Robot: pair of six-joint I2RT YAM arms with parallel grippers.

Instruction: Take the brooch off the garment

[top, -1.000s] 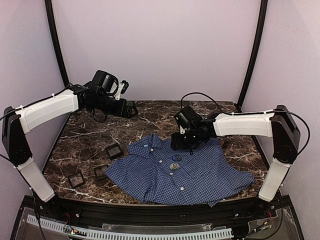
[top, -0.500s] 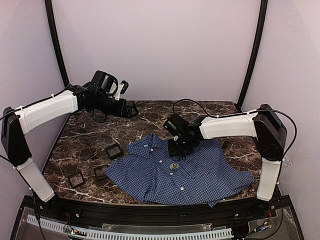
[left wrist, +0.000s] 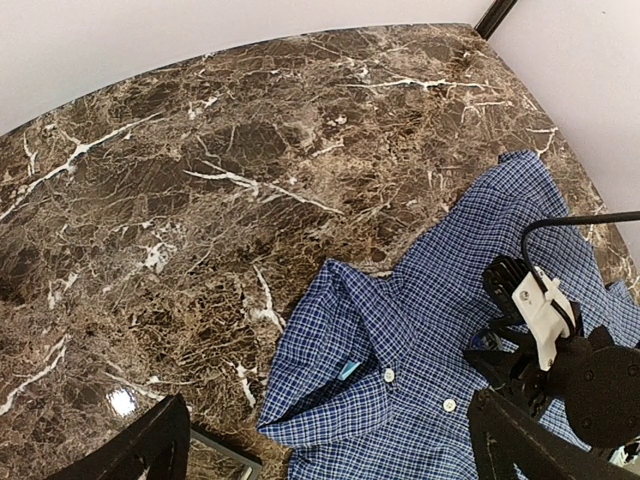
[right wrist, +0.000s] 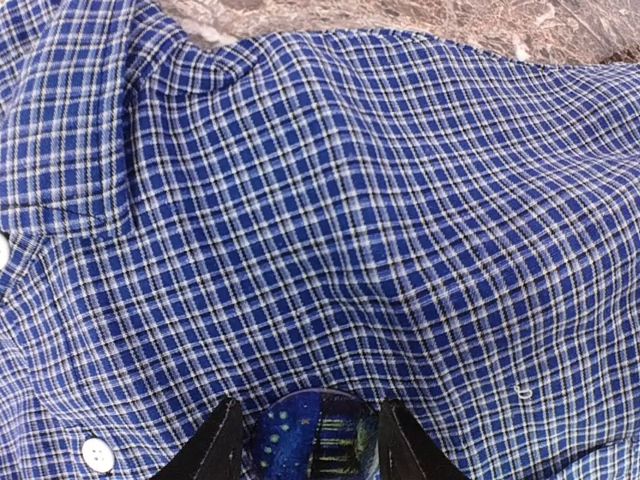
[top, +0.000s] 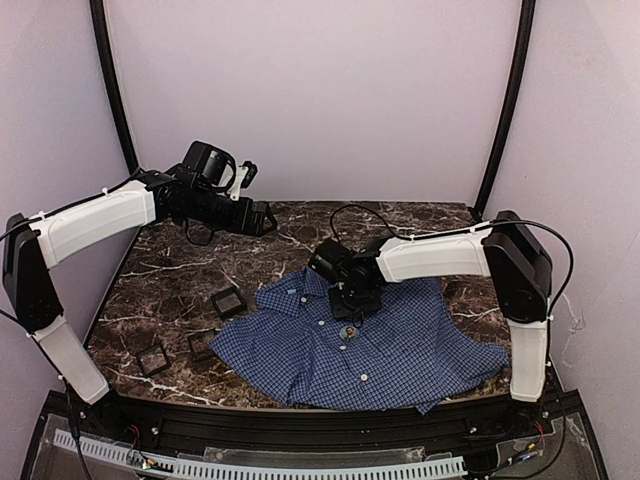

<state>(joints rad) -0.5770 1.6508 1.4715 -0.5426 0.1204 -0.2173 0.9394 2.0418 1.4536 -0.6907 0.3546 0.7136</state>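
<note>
As right gripper (top: 348, 303) slid left over the blue-and-white check fabric shirt (top: 400, 345), its 2 fingers (right wrist: 215, 448) now line up with the round dark-blue brooch (right wrist: 313, 438) on shirt's chest, though can't tell if grip on it is firm. Left gripper (top: 262, 217) spread wide, well beyond shirt's collar.

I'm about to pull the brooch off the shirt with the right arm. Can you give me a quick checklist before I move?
1. Brooch between the right gripper fingers: ok, one finger on each side.
2. Firm grip on the brooch: cannot tell.
3. Fabric not caught under the fingers: cannot tell, the wrist view cuts off there.
4. Shirt held down for the pull: not ok, the left gripper hangs high, open, away from the shirt.
</note>
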